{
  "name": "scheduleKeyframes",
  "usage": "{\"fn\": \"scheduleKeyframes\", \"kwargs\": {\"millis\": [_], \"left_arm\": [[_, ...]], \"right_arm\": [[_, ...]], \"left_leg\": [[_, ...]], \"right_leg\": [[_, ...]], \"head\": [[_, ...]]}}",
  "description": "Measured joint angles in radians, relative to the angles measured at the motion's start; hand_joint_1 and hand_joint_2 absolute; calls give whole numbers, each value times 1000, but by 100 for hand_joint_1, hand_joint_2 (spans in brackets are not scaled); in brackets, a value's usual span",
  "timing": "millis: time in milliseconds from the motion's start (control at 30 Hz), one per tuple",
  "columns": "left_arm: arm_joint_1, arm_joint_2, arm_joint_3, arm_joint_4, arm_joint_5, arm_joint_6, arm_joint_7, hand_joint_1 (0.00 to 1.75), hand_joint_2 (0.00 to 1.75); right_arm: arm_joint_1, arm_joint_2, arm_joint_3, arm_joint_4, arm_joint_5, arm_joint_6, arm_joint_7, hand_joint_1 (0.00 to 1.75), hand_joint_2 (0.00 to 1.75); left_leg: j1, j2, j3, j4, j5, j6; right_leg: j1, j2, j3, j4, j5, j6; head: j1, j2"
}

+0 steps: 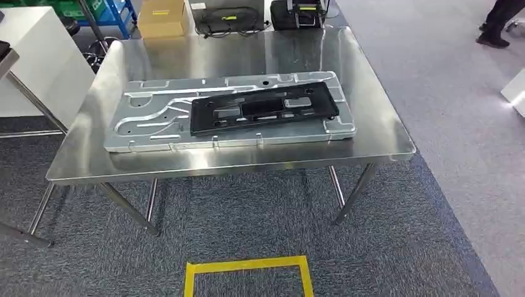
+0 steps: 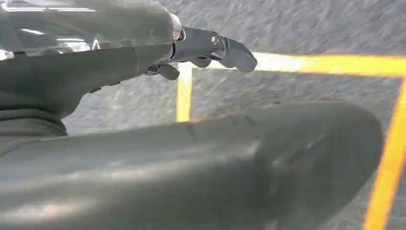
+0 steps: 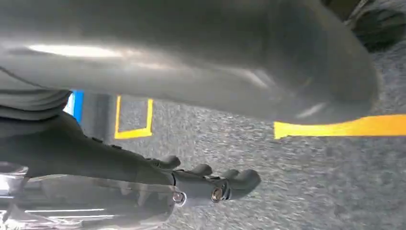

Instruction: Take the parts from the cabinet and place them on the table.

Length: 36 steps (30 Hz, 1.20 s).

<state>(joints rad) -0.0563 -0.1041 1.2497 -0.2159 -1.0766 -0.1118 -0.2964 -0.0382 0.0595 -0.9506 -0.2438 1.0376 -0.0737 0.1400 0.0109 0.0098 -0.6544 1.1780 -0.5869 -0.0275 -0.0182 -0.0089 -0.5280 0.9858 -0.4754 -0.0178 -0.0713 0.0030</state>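
Two parts lie on the steel table (image 1: 377, 133): a large silver panel (image 1: 155, 117) flat along the tabletop, and a black frame (image 1: 263, 108) that rests on top of the panel, toward its right half, a little turned against it. Both are well inside the table edges. On the grey carpet in front of the table there is yellow tape (image 1: 247, 266) in the form of a rectangle. The left hand (image 2: 191, 139) hangs above the carpet and the tape; its fingers (image 2: 225, 48) are stretched out and apart from the thumb, and they hold nothing. The right hand (image 3: 158, 72) hangs in the same way over the carpet, fingers (image 3: 230, 182) straight and apart from the thumb, with nothing between them. A cardboard box (image 1: 162, 17) stands behind the table.
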Motion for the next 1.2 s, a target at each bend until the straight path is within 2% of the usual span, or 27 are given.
{"fn": "scheduleKeyframes", "kwargs": {"millis": [33, 67, 100, 167, 200, 267, 367, 400, 433, 467, 500, 533, 567, 600, 633, 700, 767, 800, 833, 900, 933, 967, 1033, 1067, 1100, 1133, 1200], "left_arm": [[0, -3, -5, 1, -2, 1, 1, 0, 0], [-1, -7, -9, 2, -3, 1, 2, 0, 0], [0, -10, -13, 2, -5, 1, 3, 0, 0], [0, -11, -16, 3, -5, 2, 3, 0, 0], [-2, -11, -17, 3, -5, 4, 3, 0, 0], [-8, -11, -20, 3, -5, 6, 3, 0, 0], [-6, -15, -23, 4, -5, 7, 4, 0, 0], [-4, -18, -23, 5, -5, 7, 5, 0, 0], [-6, -18, -24, 5, -5, 7, 6, 0, 0], [-7, -19, -24, 5, -5, 8, 6, 0, 0], [-5, -21, -24, 5, -3, 8, 7, 0, 0], [-3, -23, -24, 5, -2, 11, 9, 0, 0], [-3, -26, -24, 5, -1, 13, 12, 0, 0], [-3, -28, -24, 5, 2, 16, 15, 0, 0], [-3, -29, -24, 5, 7, 18, 17, 0, 0], [-4, -29, -24, 5, 11, 19, 19, 0, 0], [-6, -29, -23, 5, 9, 24, 23, 0, 0], [-6, -28, -23, 5, 1, 24, 28, 0, 0], [-7, -25, -24, 5, -12, 24, 35, 0, 0], [-6, -15, -25, 5, -22, 24, 44, 0, 0], [-6, -5, -25, 5, -23, 24, 46, 0, 0], [-4, -1, -25, 5, -23, 25, 47, 0, 0], [-1, 10, -25, 5, -21, 26, 48, 0, 0], [-1, 11, -25, 5, -20, 26, 47, 0, 0], [-1, 16, -25, 5, -19, 26, 41, 0, 0], [-2, 19, -25, 5, -19, 26, 37, 0, 0], [-3, 26, -25, 5, -23, 26, 32, 0, 0]], "right_arm": [[2, -1, -2, 3, 0, 2, 1, 0, 0], [2, -2, -5, 4, 0, 2, 2, 0, 0], [3, -2, -7, 5, 0, 2, 2, 0, 0], [3, -2, -9, 7, 0, 2, 2, 0, 0], [2, -2, -10, 10, 0, 2, 2, 0, 0], [-1, -2, -13, 12, 0, 2, 2, 0, 0], [1, -2, -19, 13, 0, 2, 2, 0, 0], [3, -5, -21, 14, 0, 2, 2, 0, 0], [3, -5, -23, 15, 0, 3, 0, 0, 0], [3, -6, -23, 16, 0, 6, 0, 0, 0], [6, -8, -23, 17, 0, 9, -2, 0, 0], [7, -11, -24, 18, 1, 16, -7, 0, 0], [8, -13, -24, 18, 2, 21, -11, 0, 0], [8, -16, -24, 18, 5, 25, -19, 0, 0], [8, -16, -24, 19, 9, 31, -26, 0, 0], [7, -18, -24, 19, 16, 44, -42, 0, 0], [-1, -17, -24, 19, 13, 52, -58, 0, 0], [-5, -16, -24, 20, 8, 55, -67, 0, 0], [-9, -11, -26, 23, 2, 57, -79, 0, 0], [-10, -3, -31, 27, -4, 57, -91, 0, 0], [-13, 4, -33, 30, -4, 57, -94, 0, 0], [-16, 5, -33, 30, -4, 57, -95, 0, 0], [-16, 11, -34, 32, -3, 58, -97, 0, 0], [-16, 13, -34, 32, -3, 58, -96, 0, 0], [-16, 16, -34, 33, -4, 58, -94, 0, 0], [-17, 17, -34, 35, -9, 58, -92, 0, 0], [-18, 23, -42, 36, -18, 55, -90, 0, 0]], "left_leg": [[0, 0, -16, 78, -43, -2], [0, 0, -21, 134, -52, -2], [0, 0, -7, 147, -26, -1], [0, 0, 76, 58, 59, 4], [0, 0, 139, -27, 76, 9], [-8, -1, 263, -212, 25, 21], [-13, 0, 249, -212, 36, 42], [-3, 3, 237, -221, 54, 53], [-5, 8, 223, -220, 68, 60], [-6, 8, 206, -220, 79, 70], [-7, 7, 190, -220, 92, 71], [-8, 8, 173, -219, 105, 72], [-9, 9, 154, -217, 117, 71], [-9, 9, 140, -213, 129, 69], [-9, 10, 120, -207, 139, 67], [-9, 10, 85, -193, 156, 61], [-15, 9, 65, -176, 165, 52], [-16, 11, 60, -172, 173, 44], [-15, 12, 52, -171, 184, 39], [-18, 12, 43, -171, 202, 26], [-11, 4, 35, -157, 174, 21], [-11, 0, 21, -119, 114, 17], [-8, 0, -15, 21, -4, 10], [-8, 0, -25, 87, -39, 8], [-8, 0, -26, 135, -43, 7], [-7, 0, -10, 145, -11, 7], [-7, 0, 71, 59, 79, 10]], "right_leg": [[3, -1, -17, 1, 12, -1], [6, -1, -35, 4, 25, 0], [7, -2, -54, 8, 36, 1], [9, -1, -86, 15, 55, 4], [10, 0, -98, 19, 64, 8], [14, 1, -106, 29, 77, 18], [8, -4, -104, 17, 110, 38], [10, -1, -110, 19, 112, 44], [5, 5, -121, 37, 68, 48], [5, 5, -135, 85, -5, 50], [3, 6, -151, 157, -74, 54], [3, 6, -165, 236, -123, 58], [3, 6, -174, 303, -140, 62], [3, 6, -169, 337, -122, 64], [2, 6, -146, 331, -81, 64], [2, 6, -44, 212, -13, 60], [10, 7, 99, 17, -52, 48], [9, 7, 113, -25, -76, 42], [12, 7, 106, -26, -77, 40], [6, 7, 89, -28, -59, 23], [4, -3, 79, -28, -47, 15], [4, -3, 65, -27, -37, 7], [7, -4, 35, -24, -15, 0], [8, -5, 18, -21, -4, 0], [9, -5, 0, -17, 8, 0], [9, -5, -19, -12, 19, 2], [9, -5, -55, 1, 36, 7]], "head": [[0, 0], [0, 0], [0, 0], [0, 0], [0, 0], [0, 0], [0, 0], [0, 0], [1, 0], [1, 0], [1, 0], [1, 0], [1, 0], [1, 0], [1, 0], [1, 0], [1, 0], [1, 0], [1, 0], [1, 0], [1, 0], [1, 0], [1, 0], [1, 0], [1, 0], [1, 0], [1, 0]]}}
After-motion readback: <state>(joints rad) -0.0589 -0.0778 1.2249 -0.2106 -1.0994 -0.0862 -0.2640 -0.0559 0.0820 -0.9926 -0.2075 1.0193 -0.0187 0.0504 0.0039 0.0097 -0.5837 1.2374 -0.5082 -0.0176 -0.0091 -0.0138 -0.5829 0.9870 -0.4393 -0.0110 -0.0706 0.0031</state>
